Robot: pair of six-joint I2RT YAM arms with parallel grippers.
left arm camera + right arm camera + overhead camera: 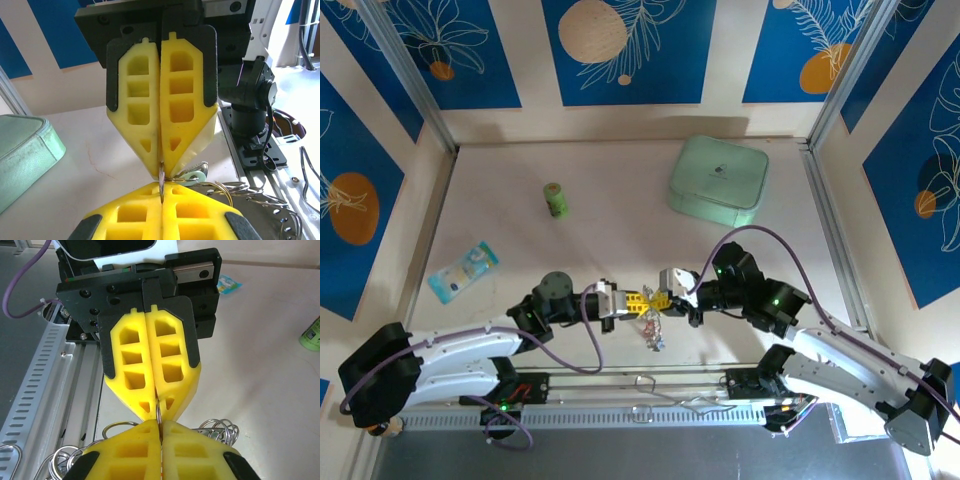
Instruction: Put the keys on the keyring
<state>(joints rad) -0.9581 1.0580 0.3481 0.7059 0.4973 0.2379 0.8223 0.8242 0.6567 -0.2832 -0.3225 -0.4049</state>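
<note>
Both end effectors (640, 302) (658, 297) clamped, tips touching

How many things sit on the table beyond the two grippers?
3: a green bottle at back centre, a mint-green box at back right, a blue packet at left.

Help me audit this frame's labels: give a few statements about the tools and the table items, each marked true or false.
1. The left tool and right tool meet tip to tip, both shut on one thin metal ring. True.
2. The green bottle stands inside the mint-green box. False: it stands on the table, apart from the box, to its left in the top view.
3. A cluster of keys sits on the near side of the tools' meeting point. True.
4. The left tool holds the blue packet. False: the packet lies on the table, far left, untouched.
</note>
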